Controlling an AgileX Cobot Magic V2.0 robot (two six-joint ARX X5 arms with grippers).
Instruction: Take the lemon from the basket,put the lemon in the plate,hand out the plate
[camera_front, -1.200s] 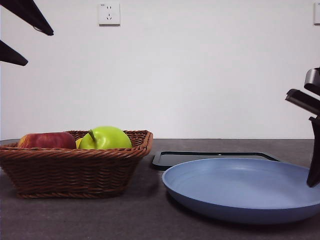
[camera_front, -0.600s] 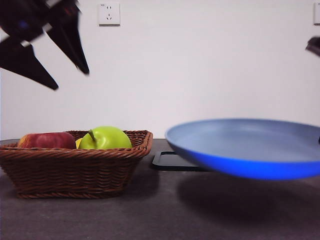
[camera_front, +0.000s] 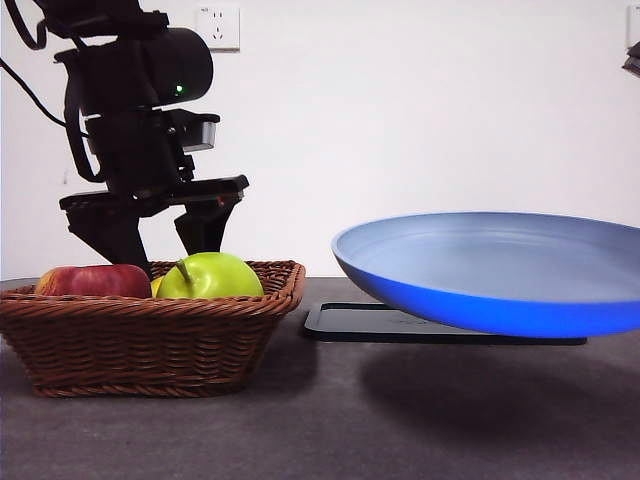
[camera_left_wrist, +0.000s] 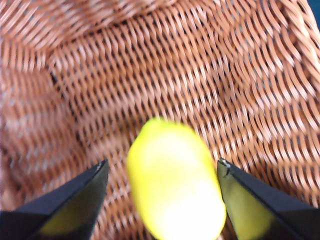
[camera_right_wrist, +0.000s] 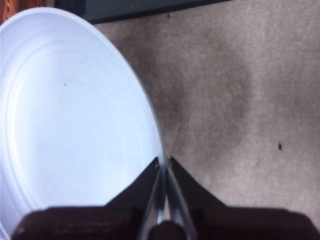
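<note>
Lemon (camera_left_wrist: 175, 182) lies on the woven floor of the wicker basket (camera_front: 150, 335), with the left tool (camera_left_wrist: 162, 187) spread wide, one black jaw on either side of it and neither touching. In the front view that tool (camera_front: 160, 245) hangs over the basket behind the green apple (camera_front: 212, 275) and the red apple (camera_front: 95, 281). The right tool (camera_right_wrist: 164, 162) is pinched onto the rim of the light blue plate (camera_front: 490, 275), which hangs tilted above the desk (camera_front: 320, 430) and the black tray (camera_front: 350, 322).

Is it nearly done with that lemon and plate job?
Not yet. The right gripper holds the plate by its rim, off the table. The left gripper is open around the lemon, inside the basket. Grasping, plating and handing out remain.
</note>
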